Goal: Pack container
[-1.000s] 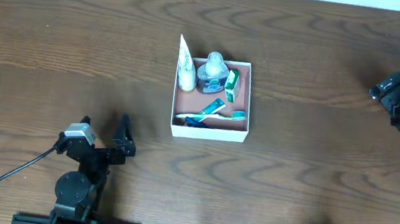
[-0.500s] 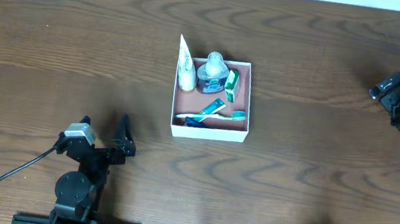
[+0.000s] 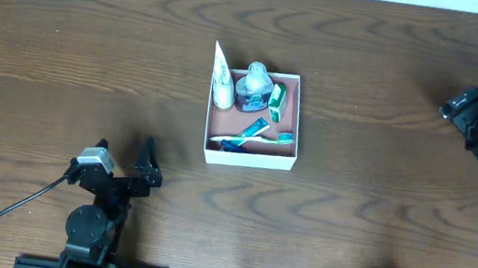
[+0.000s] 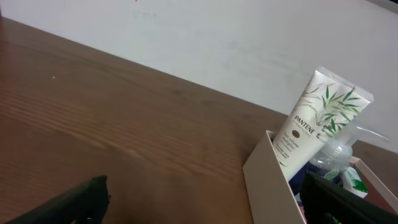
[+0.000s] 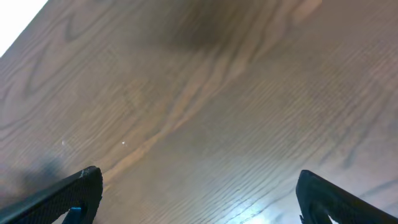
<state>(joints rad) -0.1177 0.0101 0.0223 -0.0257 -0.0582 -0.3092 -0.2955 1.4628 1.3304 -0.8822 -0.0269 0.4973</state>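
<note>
While left claw [image 3: 149,164], right claw [image 3: 459,101] gape, container [image 3: 249,159] lies between, well apart.

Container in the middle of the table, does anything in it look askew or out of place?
Only the white tube: it stands tilted against the left wall of the container, its flat end poking above the rim, while the toothbrushes lie flat on the bottom. Nothing looks spilled or damaged.
</note>
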